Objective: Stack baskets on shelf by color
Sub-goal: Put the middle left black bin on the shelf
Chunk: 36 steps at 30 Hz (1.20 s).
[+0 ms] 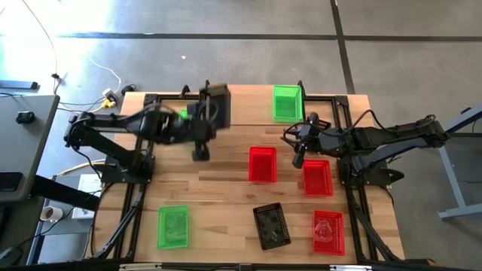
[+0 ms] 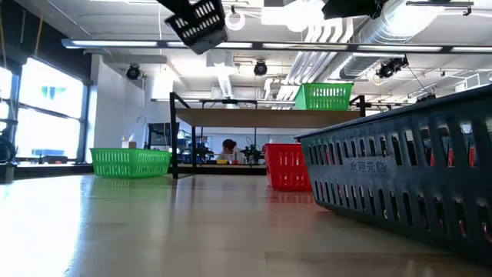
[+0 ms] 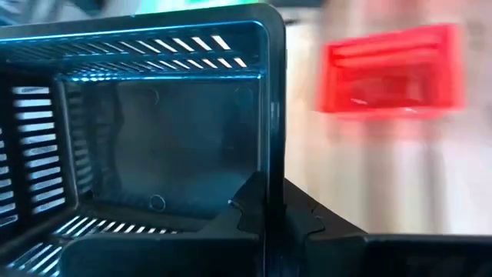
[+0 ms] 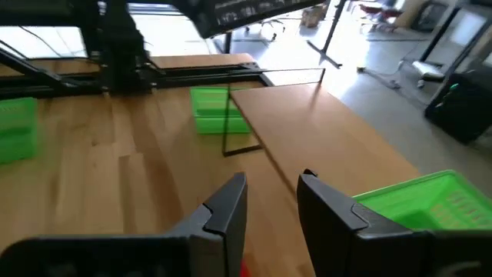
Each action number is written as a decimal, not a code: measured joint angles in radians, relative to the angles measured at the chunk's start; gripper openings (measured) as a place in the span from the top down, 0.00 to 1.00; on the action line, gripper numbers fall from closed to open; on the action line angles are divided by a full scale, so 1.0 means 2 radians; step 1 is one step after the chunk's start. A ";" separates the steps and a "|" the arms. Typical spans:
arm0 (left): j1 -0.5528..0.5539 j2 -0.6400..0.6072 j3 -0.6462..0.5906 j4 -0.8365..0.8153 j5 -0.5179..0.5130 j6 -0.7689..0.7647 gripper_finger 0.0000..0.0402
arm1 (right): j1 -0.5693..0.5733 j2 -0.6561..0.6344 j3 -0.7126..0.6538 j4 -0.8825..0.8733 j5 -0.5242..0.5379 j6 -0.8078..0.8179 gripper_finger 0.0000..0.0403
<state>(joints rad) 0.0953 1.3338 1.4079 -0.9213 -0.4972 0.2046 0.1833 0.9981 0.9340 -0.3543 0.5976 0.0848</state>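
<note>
My left gripper point(image 1: 203, 113) is shut on a black basket point(image 1: 215, 99), held high over the left part of the shelf point(image 1: 248, 105). The same black basket shows at the top of the low view point(image 2: 198, 21). A green basket point(image 1: 287, 103) stands on the shelf's right part point(image 2: 324, 96). My right gripper point(image 4: 273, 192) hovers open with nothing between its fingers, above the table near two red baskets point(image 1: 262, 164) point(image 1: 317, 178). My left gripper pinches one upright wall of the black basket near a corner point(image 3: 267, 185). One finger point(image 3: 238, 211) is inside the basket and one point(image 3: 304, 219) outside. The basket is lifted clear of table and shelf and hangs tilted point(image 2: 198, 21).
On the table's near part lie a green basket point(image 1: 173, 227), a second black basket point(image 1: 271, 224) and a third red one point(image 1: 327, 231). Another green basket point(image 4: 219, 110) sits by the shelf's left end. One of the red baskets lies between the arms at the table's middle.
</note>
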 joint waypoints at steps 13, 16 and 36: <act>0.160 0.038 0.001 0.071 0.124 0.096 1.00 | -0.009 0.000 0.000 0.043 0.050 -0.082 0.75; 0.166 0.061 0.001 0.066 0.140 0.096 1.00 | -0.022 0.000 0.000 0.044 0.039 -0.082 0.75; 0.175 0.121 0.001 -0.001 0.166 0.116 1.00 | -0.046 0.000 0.000 -0.001 -0.014 0.014 0.75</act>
<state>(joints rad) 0.4455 1.5757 1.4094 -0.9239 -0.1659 0.4360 0.0910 0.9981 0.9340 -0.3573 0.5701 0.1120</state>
